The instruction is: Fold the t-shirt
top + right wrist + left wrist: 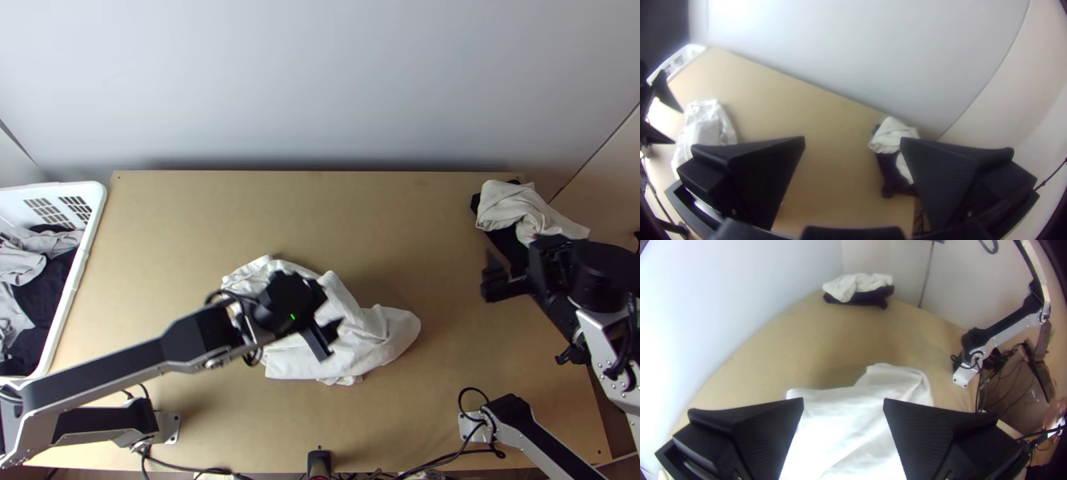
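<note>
The left claw [843, 401] and right claw [853, 139] are wide open, holding nothing, and because the shirt [392, 332] lies bunched, a grasp may catch several layers together.

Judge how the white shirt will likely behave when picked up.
The shirt would probably hang limp, since it lies bunched in soft creases. It looks like plain cloth, so likely light. Its overlapping folds may fall open as it rises.

Plain pale wall [320, 80], light wooden table [176, 224], pale side panel [604, 180]
</note>
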`<state>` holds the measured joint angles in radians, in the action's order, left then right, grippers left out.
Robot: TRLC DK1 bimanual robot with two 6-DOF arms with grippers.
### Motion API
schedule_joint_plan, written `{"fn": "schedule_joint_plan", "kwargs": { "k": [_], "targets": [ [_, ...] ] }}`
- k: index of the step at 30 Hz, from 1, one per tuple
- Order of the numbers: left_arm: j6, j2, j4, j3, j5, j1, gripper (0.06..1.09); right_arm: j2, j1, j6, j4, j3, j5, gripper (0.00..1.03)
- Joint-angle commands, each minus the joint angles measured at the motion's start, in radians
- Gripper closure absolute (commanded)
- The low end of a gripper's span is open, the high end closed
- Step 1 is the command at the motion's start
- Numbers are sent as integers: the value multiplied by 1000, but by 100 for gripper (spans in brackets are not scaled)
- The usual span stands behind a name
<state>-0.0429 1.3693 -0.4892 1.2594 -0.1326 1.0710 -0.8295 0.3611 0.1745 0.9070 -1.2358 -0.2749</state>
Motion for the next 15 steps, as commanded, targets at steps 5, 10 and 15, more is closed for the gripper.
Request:
{"fn": "schedule_joint_plan", "kwargs": {
  "k": [5, 10, 15],
  "targets": [
    [63, -84, -164, -74, 4, -298, 12, -105, 90, -118, 167, 21, 221, 4],
    [95, -131, -175, -166, 4, -416, 12, -203, 134, -99, 161, 25, 227, 4],
    [101, -115, -121, -216, 2, -529, 12, -269, 153, -99, 96, 32, 255, 4]
  ]
}}
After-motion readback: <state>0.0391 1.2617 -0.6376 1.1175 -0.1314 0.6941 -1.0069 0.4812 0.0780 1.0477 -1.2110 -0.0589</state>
